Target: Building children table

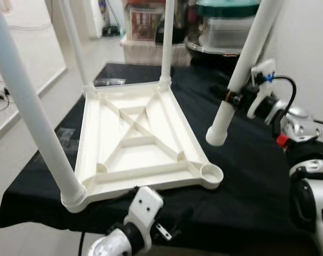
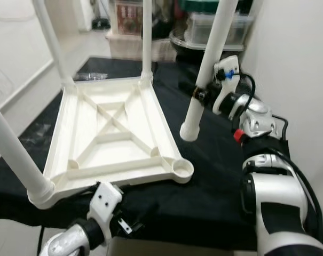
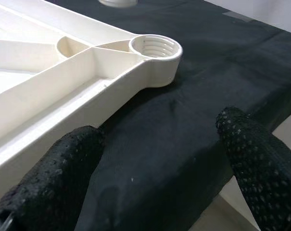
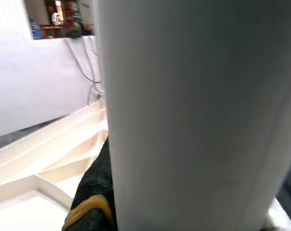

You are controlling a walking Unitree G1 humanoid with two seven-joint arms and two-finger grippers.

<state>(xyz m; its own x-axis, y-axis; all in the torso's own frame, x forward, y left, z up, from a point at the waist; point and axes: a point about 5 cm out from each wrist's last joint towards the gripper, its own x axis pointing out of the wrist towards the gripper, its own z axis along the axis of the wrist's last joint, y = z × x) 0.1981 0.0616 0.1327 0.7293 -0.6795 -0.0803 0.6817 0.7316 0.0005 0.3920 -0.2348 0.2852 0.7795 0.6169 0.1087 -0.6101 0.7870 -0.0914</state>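
Holding the fourth leg [image 1: 241, 74] clamped in its fingers, the right gripper [image 1: 237, 97] hangs it tilted above the black cloth [image 1: 246, 176]. The leg's lower end points down toward the empty socket [image 1: 211, 172], just left and nearer. The left gripper [image 3: 159, 168], fingers apart, waits at the tabletop [image 1: 134, 144] edge.

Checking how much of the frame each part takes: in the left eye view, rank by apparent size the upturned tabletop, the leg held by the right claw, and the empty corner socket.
1. upturned tabletop
2. held leg, in the right claw
3. empty corner socket
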